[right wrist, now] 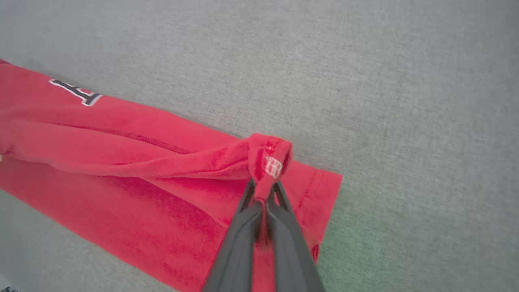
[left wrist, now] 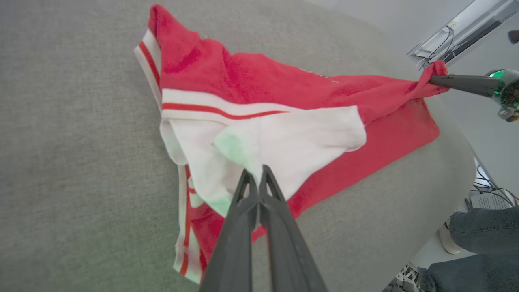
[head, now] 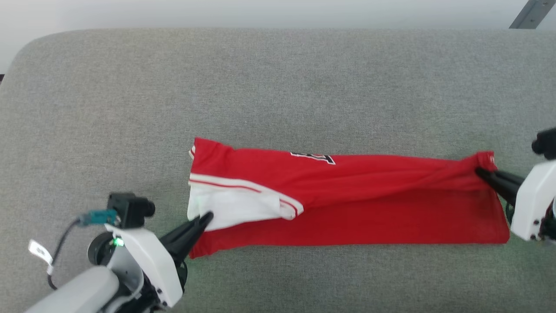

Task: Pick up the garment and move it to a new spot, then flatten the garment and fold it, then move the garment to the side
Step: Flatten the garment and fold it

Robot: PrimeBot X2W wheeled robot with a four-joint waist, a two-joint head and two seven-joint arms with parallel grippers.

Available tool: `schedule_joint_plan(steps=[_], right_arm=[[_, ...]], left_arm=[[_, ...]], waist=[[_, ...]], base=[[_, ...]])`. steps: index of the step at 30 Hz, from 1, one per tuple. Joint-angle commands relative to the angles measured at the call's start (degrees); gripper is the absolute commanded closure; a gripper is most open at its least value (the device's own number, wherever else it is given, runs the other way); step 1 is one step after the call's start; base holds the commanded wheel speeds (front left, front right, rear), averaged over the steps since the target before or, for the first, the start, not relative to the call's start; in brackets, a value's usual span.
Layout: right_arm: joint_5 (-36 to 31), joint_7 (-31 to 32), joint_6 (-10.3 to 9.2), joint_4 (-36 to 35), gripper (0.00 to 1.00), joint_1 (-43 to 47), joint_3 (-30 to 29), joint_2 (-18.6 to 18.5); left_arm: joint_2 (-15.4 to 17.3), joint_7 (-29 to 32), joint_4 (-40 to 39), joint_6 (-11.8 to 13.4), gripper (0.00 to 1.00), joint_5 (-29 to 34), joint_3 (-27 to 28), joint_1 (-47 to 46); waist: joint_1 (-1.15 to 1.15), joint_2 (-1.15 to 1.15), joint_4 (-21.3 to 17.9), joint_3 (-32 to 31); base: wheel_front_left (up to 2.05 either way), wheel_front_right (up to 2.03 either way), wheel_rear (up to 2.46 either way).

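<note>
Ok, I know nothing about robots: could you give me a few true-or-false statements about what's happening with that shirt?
1. The garment lies on a grey padded surface. True.
2. The right jaws hang open above it. False: they are shut on a bunched red corner.
3. The left jaws are shut on the white sleeve. True.
4. The garment is blue all over. False: it is red with white trim.
</note>
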Motion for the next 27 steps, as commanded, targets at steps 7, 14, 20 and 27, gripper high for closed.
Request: schedule_joint_plan(steps=[7, 14, 20, 27], right_arm=[[-3.95, -1.57, -0.03, 5.78, 1.0, 2.73, -2.38, 5.0], [-7.07, -3.1, -0.03, 11.05, 0.73, 1.27, -2.42, 9.98], [-6.4, -2.95, -0.03, 10.83, 0.0, 1.74, -3.41, 9.46], [-4.84, 0.62, -0.03, 13.5, 0.0, 4.78, -6.54, 7.46]], left_arm=[[-4.16, -3.39, 5.82, 0.7, 1.0, 2.05, -1.12, 1.47], [-8.43, -6.1, 13.2, -0.99, 0.96, 2.75, -1.65, 0.92], [-9.84, -9.93, 15.35, 0.2, 0.0, 4.06, 0.73, 1.85], [-13.89, -11.34, 12.77, 4.57, 0.0, 11.64, 10.81, 6.79]], waist=[[0.0, 0.0, -0.29, -0.14], [0.0, 0.0, -1.24, -0.61], [0.0, 0.0, -1.11, -1.31], [0.0, 0.0, 2.08, -1.43]], base=[[0.0, 0.0, 0.0], [0.0, 0.0, 0.0], [0.0, 0.0, 0.0], [0.0, 0.0, 0.0]])
